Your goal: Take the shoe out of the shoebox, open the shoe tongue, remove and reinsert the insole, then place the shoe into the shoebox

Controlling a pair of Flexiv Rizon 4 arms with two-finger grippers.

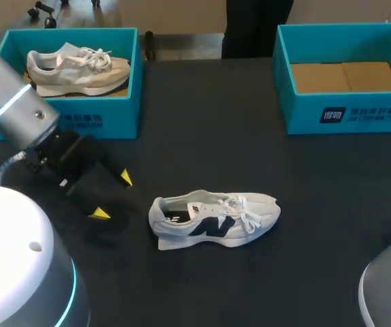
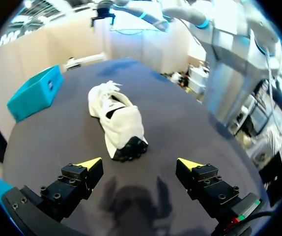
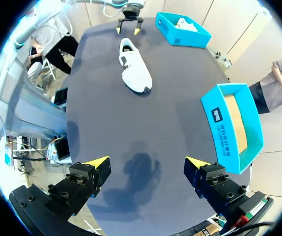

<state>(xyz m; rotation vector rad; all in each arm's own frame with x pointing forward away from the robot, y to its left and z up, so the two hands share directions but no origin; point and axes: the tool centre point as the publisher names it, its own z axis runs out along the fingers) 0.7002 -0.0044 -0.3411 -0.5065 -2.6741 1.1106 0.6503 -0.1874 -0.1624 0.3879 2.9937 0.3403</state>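
The shoe [image 1: 212, 219] is out and stands on its sole near the middle of the tabletop [image 1: 202, 136], toe toward my right arm's side. Its heel [image 2: 130, 147] faces my left pincer [image 1: 112, 196], which is wide open, has hold of nothing, and hangs just short of that heel. My right pincer [image 3: 147, 162] is just as wide open and empty, and well apart from the shoe. The empty shoebox [image 1: 359, 112] sits at the far right corner. The far-left box [image 1: 80, 119] holds another shoe [image 1: 76, 67]. I judge the step in hand to be opening the tongue [image 1: 212, 202]. To do it well I'd bring the left pincer in low and square to the heel. I'd close it across the heel counter, not the soft collar, so the shoe can't skate on the dark cloth. Then I'd bring the right pincer over to pinch the tongue's top edge and draw it up and toward the toe, keeping clear of the laces [image 1: 246, 216]. From here I can't tell how slack the lacing is, so I'd pull gently at first.
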